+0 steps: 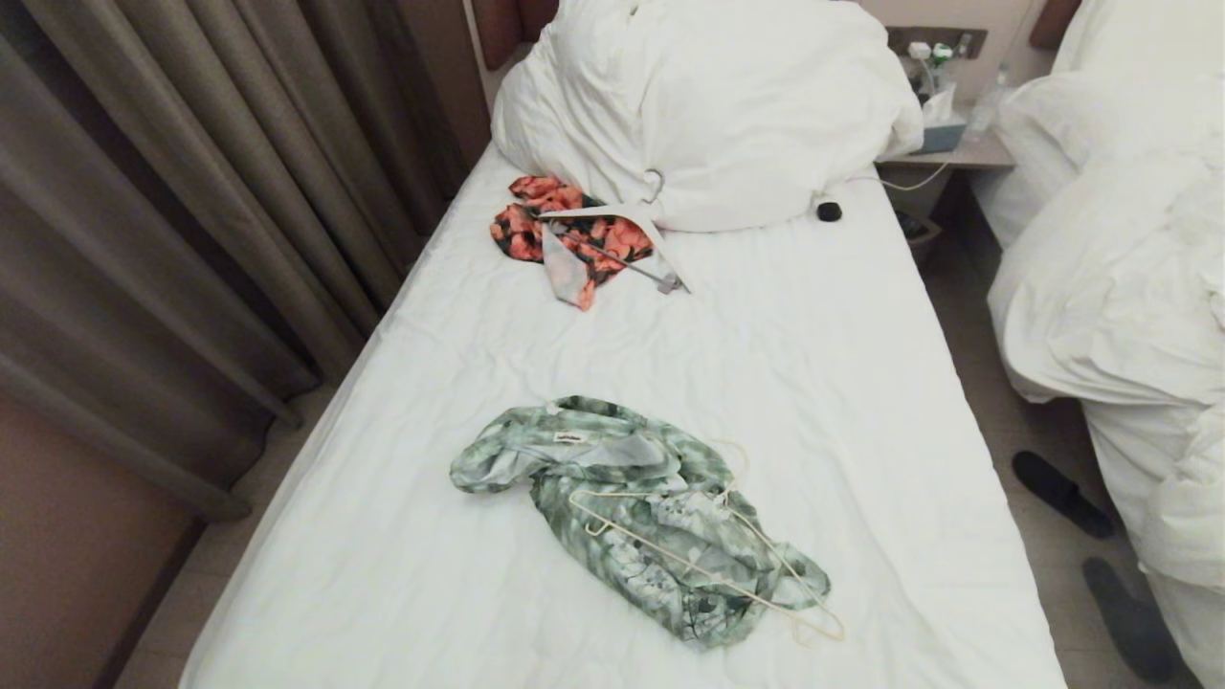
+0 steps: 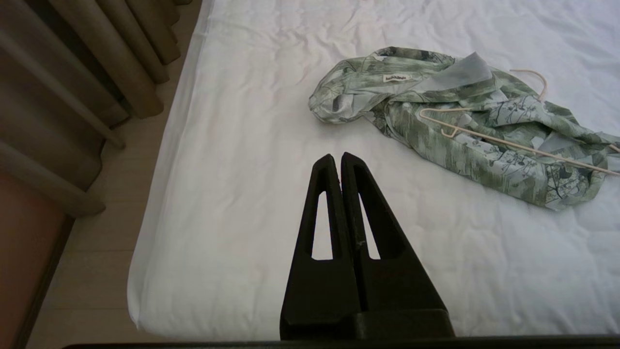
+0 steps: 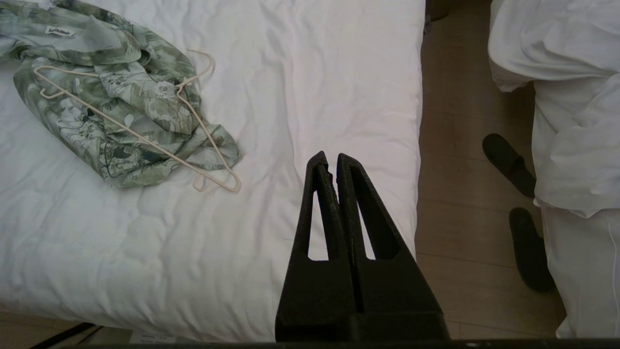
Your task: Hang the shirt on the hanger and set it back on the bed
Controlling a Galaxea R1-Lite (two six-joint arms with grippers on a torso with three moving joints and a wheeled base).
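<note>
Green, limp shirt (image 1: 632, 512) will slump when lifted; grab its collar. Stiff, light wire hanger (image 1: 708, 565) lies atop. Both grippers' jaws sit together, empty, above the bed (image 1: 813, 364).

The bed (image 1: 842, 383) carries the crumpled shirt (image 1: 622, 507) near its foot, the hanger (image 1: 708, 565) lying across it. Farther up lie an orange garment (image 1: 560, 234), a white hanger (image 1: 627, 225), a black object (image 1: 829, 211) and the pillow (image 1: 708, 105).
</note>
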